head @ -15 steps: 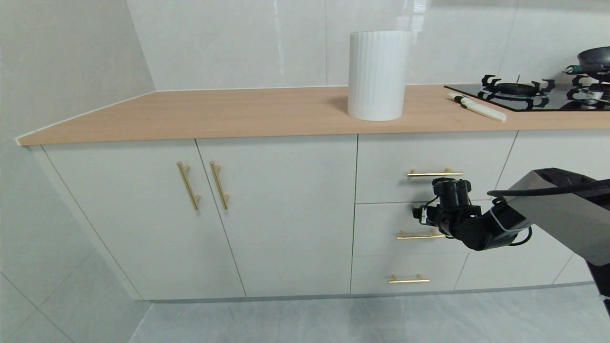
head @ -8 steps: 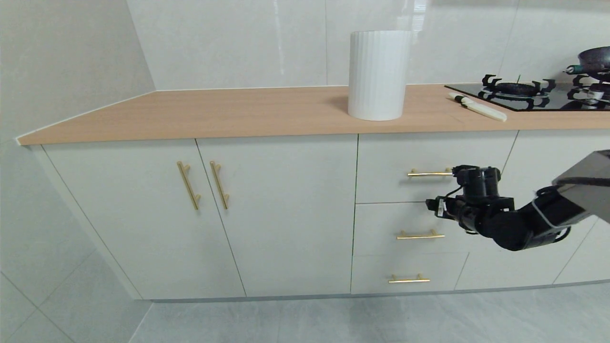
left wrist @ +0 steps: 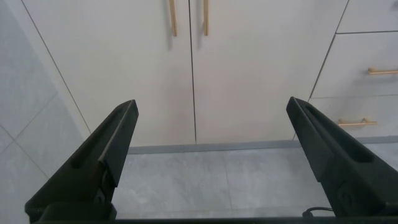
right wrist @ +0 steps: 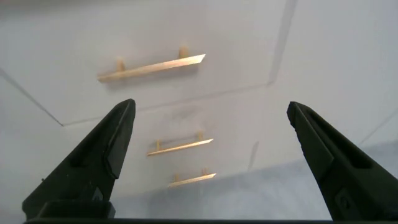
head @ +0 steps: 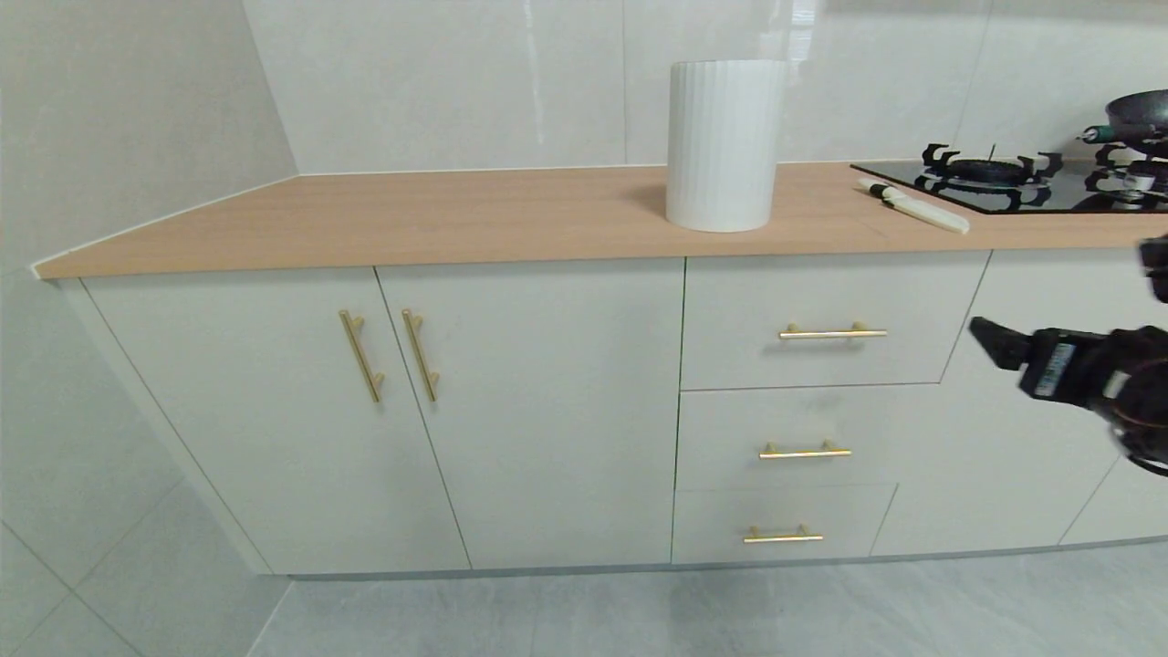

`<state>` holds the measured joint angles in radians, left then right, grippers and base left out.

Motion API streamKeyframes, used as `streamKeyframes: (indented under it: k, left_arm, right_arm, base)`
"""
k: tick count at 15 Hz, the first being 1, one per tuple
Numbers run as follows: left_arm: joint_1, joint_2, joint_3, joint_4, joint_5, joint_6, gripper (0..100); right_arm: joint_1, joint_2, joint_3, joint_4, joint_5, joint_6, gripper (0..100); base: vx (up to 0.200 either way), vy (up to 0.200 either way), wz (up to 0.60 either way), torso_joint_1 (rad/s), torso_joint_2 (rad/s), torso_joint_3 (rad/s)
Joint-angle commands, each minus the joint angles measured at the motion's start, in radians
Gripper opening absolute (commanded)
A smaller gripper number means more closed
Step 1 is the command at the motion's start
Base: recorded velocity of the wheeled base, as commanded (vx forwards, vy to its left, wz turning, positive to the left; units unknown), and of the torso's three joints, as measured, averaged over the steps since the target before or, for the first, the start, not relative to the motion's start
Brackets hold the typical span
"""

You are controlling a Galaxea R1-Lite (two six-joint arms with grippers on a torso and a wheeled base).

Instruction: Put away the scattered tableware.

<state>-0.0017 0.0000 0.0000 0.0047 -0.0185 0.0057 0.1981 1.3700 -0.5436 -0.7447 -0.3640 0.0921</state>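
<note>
The left hand (left wrist: 211, 106) and the right hand (right wrist: 209, 109) both have fingers spread wide.

**Around the work: counter, cabinets and hob**

You have a wooden countertop (head: 438, 214) running along a pale tiled wall (head: 438, 82). Below it on the left are two cabinet doors (head: 274, 429), their upright gold handles (head: 361, 355) side by side where the doors meet. Right of them sits a stack of three drawers (head: 730, 429), all shut, each with a level gold bar (head: 832, 333). At the counter's far right you'll see a black gas hob (head: 1013, 193), with a dark pan (head: 1136, 109) at its right edge. Grey tiles cover the floor (head: 639, 611).
</note>
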Motion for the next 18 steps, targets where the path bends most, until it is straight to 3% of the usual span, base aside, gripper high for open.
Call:
streamKeyframes:
  k: [1, 4, 6, 8, 9, 12, 13, 15, 18]
  left_arm:
    - [0.0, 0.0, 0.0, 0.0, 0.0, 0.0, 100]
    - [0.0, 0.0, 0.0, 0.0, 0.0, 0.0, 100]
    - [0.0, 0.0, 0.0, 0.0, 0.0, 0.0, 100]
    - [0.0, 0.0, 0.0, 0.0, 0.0, 0.0, 100]
    - [0.0, 0.0, 0.0, 0.0, 0.0, 0.0, 100]
    - [0.002, 0.0, 0.0, 0.0, 0.0, 0.0, 100]
    - [0.0, 0.0, 0.0, 0.0, 0.0, 0.0, 100]
    - [0.0, 0.0, 0.0, 0.0, 0.0, 0.0, 100]
    - [0.0, 0.0, 0.0, 0.0, 0.0, 0.0, 100]
  right_arm:
    - [-0.003, -0.654, 0.275, 0.143, -0.055, -0.155, 100]
    - [-0.022, -1.011, 0.183, 0.616, -0.144, -0.239, 100]
    - [-0.124, -1.126, 0.154, 0.763, -0.142, -0.241, 100]
    - [-0.198, -1.204, 0.174, 0.783, -0.127, -0.244, 100]
    - [-0.212, -1.286, 0.203, 0.785, -0.069, -0.244, 100]
    - [-0.203, -1.368, 0.312, 0.766, -0.041, -0.215, 100]
    - [-0.203, -1.368, 0.412, 0.685, -0.024, -0.178, 100]
    - [-0.203, -1.368, 0.544, 0.596, 0.217, -0.167, 100]
    - [-0.203, -1.368, 0.544, 0.746, 0.312, -0.138, 100]
  base:
    - [0.0, 0.0, 0.0, 0.0, 0.0, 0.0]
    - [0.0, 0.0, 0.0, 0.0, 0.0, 0.0]
    - [0.0, 0.0, 0.0, 0.0, 0.0, 0.0]
    - [0.0, 0.0, 0.0, 0.0, 0.0, 0.0]
    - [0.0, 0.0, 0.0, 0.0, 0.0, 0.0]
    - [0.0, 0.0, 0.0, 0.0, 0.0, 0.0]
    - [0.0, 0.0, 0.0, 0.0, 0.0, 0.0]
    - [0.0, 0.0, 0.0, 0.0, 0.0, 0.0]
    - [0.0, 0.0, 0.0, 0.0, 0.0, 0.0]
